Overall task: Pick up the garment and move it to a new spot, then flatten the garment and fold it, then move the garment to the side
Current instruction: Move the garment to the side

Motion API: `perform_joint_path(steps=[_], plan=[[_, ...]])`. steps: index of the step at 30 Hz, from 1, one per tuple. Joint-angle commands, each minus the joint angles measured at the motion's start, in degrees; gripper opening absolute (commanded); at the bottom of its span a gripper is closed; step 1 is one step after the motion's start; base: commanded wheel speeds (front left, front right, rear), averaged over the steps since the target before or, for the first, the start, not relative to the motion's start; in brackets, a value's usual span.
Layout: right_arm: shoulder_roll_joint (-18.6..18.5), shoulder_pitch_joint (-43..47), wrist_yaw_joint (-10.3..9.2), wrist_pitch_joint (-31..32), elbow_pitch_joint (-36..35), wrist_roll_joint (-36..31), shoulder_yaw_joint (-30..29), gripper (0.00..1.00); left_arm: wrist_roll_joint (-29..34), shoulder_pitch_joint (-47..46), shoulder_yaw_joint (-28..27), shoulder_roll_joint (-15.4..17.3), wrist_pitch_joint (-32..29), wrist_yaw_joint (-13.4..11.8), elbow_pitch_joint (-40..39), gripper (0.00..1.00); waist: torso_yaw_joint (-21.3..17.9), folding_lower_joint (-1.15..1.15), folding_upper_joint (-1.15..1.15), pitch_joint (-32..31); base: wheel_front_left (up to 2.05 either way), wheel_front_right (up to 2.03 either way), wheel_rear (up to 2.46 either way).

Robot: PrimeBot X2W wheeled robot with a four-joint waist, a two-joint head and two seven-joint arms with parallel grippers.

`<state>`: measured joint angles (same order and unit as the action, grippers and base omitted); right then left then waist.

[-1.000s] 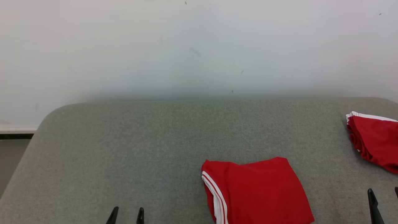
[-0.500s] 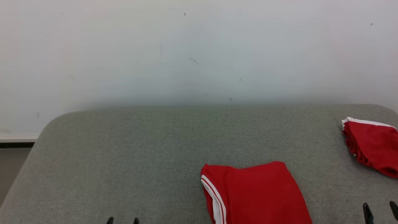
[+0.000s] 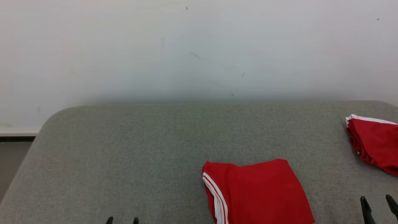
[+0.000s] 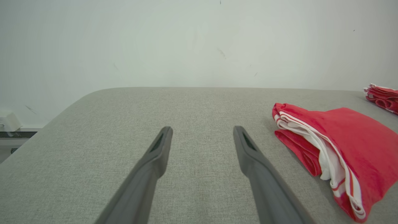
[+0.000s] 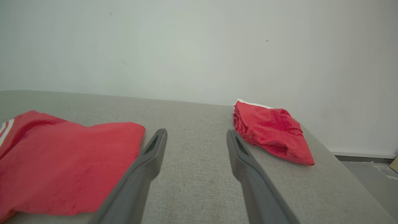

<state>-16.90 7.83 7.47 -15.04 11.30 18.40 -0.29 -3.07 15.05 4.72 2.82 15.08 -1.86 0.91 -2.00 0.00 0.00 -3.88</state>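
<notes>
Across the head view, a grey fabric-covered bench (image 3: 124, 149) runs back to a pale wall (image 3: 199, 46). Right of centre and near the front edge lies the folded red garment (image 3: 258, 193), flat, with white stripes along its left edge. Well apart from it, at the far right, a second red garment (image 3: 373, 143) lies bunched with a white band along its top, partly cut off by the frame. The dark tips of the left pincer (image 3: 122, 220) poke up at the bottom left and those of the right pincer (image 3: 377, 208) at the bottom right. Each pair stands apart with nothing between.

From the left wrist view, the left pincer (image 4: 202, 137) is spread wide over bare bench (image 4: 186, 102), grasping nothing. The folded red garment (image 4: 342, 140) lies to its right, untouched, its layered red and white edges turned this way. The second red garment (image 4: 382, 96) shows beyond at the right edge.

From the right wrist view, the right pincer (image 5: 196, 140) is likewise released and empty, over bare fabric between the two garments. The folded red garment (image 5: 62, 161) is to its left and the second red garment (image 5: 270, 130) to its right, near the bench's end, with floor (image 5: 373, 177) beyond.
</notes>
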Motion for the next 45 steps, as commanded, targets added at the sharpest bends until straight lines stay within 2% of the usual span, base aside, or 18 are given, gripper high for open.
perform_joint_path(steps=[1,4,9,13,16,23,29,36,37,38,39,40,45], plan=[[-0.97,-1.78,0.01,-0.13,0.69,2.59,0.76,1.00,0.41,-0.23,0.01,0.19,0.08,0.07,-0.18,1.00,0.15,0.00,0.00,0.37,0.00,0.00,0.00],[-4.44,-4.68,0.01,4.08,1.02,8.90,5.51,1.00,0.95,-0.74,0.07,0.19,0.08,0.44,0.00,1.00,0.53,0.00,0.00,1.14,0.00,0.00,0.00],[-10.43,-9.71,0.01,17.67,-0.37,21.05,12.65,1.00,1.51,-1.60,0.22,0.18,0.08,1.07,0.34,1.00,1.73,0.00,0.00,2.82,0.00,0.00,0.00],[-12.81,-13.32,0.01,29.34,-0.05,30.88,16.35,1.00,1.79,-2.12,0.60,0.18,0.08,1.20,0.59,1.00,3.21,0.00,0.00,4.04,0.00,0.00,0.00],[-14.04,-16.11,0.01,34.87,1.44,34.88,17.98,1.00,1.67,-2.96,0.95,0.19,0.08,1.47,0.94,1.00,4.65,0.00,0.00,5.34,0.00,0.00,0.00],[-13.93,-21.53,0.01,40.71,7.93,40.19,19.67,1.00,1.97,-4.51,2.23,0.19,0.08,1.79,1.83,1.00,8.18,0.00,0.00,7.56,0.00,0.00,0.00],[-12.43,-24.57,0.01,43.82,13.80,44.63,19.58,1.00,2.09,-5.46,2.77,0.19,0.08,1.86,2.23,1.00,10.32,0.00,0.00,8.84,0.00,0.00,0.00],[-10.38,-26.55,0.01,45.46,15.21,47.88,21.82,1.00,1.84,-6.05,2.97,0.18,0.08,1.46,2.27,1.00,10.95,0.00,0.00,9.28,0.00,0.00,0.00],[-9.97,-27.10,0.01,45.39,15.04,48.23,22.85,0.96,1.66,-6.23,3.11,0.19,0.08,1.40,2.19,1.00,10.90,0.00,0.00,9.39,0.00,0.00,0.00],[-9.71,-27.53,0.01,44.90,14.68,48.41,23.34,0.49,1.56,-6.37,3.21,0.19,0.08,1.33,2.17,1.00,10.83,0.00,0.00,9.45,0.00,0.00,0.00],[-9.62,-27.87,0.01,44.38,14.36,48.49,23.72,0.20,1.45,-6.53,3.28,0.19,0.08,1.30,2.17,1.00,10.74,0.00,0.00,9.50,0.00,0.00,0.00],[-9.55,-27.98,0.01,43.95,14.22,48.94,24.07,0.00,1.35,-6.62,3.34,0.19,0.08,1.23,2.18,1.00,10.63,0.00,0.00,9.49,0.00,0.00,0.00],[-11.16,-29.43,0.01,41.21,13.07,49.26,25.76,0.00,0.81,-6.69,3.52,0.18,0.08,0.88,2.01,1.00,9.55,0.00,0.00,9.77,0.00,0.00,0.00]])
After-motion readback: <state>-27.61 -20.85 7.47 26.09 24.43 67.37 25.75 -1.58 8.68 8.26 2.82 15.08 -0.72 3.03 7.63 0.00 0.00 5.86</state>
